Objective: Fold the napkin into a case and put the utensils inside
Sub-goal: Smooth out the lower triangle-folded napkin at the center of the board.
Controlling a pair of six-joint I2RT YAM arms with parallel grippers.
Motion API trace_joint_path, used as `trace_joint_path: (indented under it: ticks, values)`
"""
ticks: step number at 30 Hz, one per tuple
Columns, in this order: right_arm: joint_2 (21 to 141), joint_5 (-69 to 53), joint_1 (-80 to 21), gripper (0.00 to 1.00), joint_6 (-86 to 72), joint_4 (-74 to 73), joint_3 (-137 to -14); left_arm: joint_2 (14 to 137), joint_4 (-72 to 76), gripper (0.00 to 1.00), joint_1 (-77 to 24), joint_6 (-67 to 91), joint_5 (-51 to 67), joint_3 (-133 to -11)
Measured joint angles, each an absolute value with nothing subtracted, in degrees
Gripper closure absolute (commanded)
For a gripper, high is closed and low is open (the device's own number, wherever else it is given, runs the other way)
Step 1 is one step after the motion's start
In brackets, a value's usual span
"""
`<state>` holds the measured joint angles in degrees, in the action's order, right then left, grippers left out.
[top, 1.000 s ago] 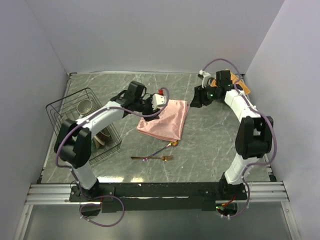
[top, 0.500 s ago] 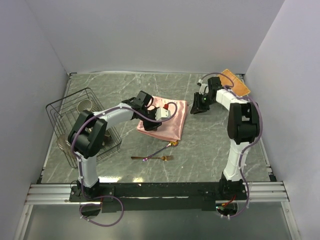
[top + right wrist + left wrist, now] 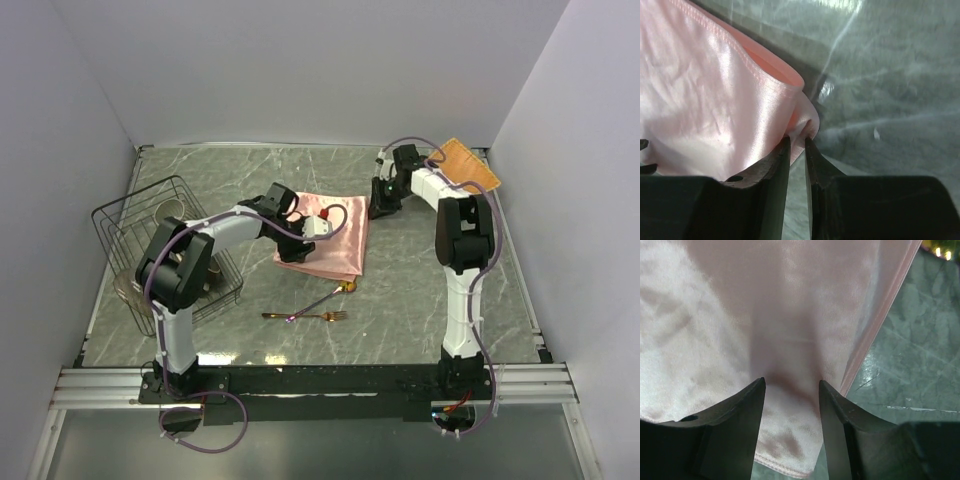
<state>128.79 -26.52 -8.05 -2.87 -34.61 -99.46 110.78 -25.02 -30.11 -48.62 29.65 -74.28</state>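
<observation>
The salmon-pink napkin (image 3: 335, 240) lies folded in the middle of the table. My left gripper (image 3: 298, 228) rests low on the napkin's left part. In the left wrist view its open jaws (image 3: 791, 382) straddle the cloth (image 3: 765, 315) near a hemmed edge. My right gripper (image 3: 374, 205) is at the napkin's far right corner. In the right wrist view it (image 3: 797, 140) is shut on a folded corner of the cloth (image 3: 730, 90). The gold spoon (image 3: 328, 296) and gold fork (image 3: 305, 317) lie on the table in front of the napkin.
A black wire rack (image 3: 150, 225) with crockery stands at the left. An orange-tan woven mat (image 3: 465, 165) lies in the far right corner. Grey walls close in the table (image 3: 420, 290) on three sides.
My right gripper has moved left from near the mat to the napkin's far right corner and shut on it. My left gripper has moved onto the napkin.
</observation>
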Motion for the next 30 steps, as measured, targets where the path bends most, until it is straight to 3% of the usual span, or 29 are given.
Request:
trace_joint_path:
  ticks: [10, 15, 26, 30]
  values:
    - [140.3, -27.0, -9.9, 0.70, -6.7, -36.9, -120.0, 110.7, -24.2, 0.48, -25.6, -44.3, 28.5, -73.2]
    - [140.4, -28.6, -10.1, 0.65, -7.9, -35.0, -122.0, 110.7, -22.5, 0.49, -26.1, -42.8, 27.7, -73.5]
    - [120.1, -31.4, -7.8, 0.63, -10.0, -32.1, -93.1, 111.6, -18.2, 0.50, -34.3, -42.2, 27.9, -78.7]
    - [116.3, -32.2, -6.7, 0.68, -12.1, -30.7, -86.9, 113.3, -17.1, 0.52, -37.0, -41.5, 28.6, -80.1]
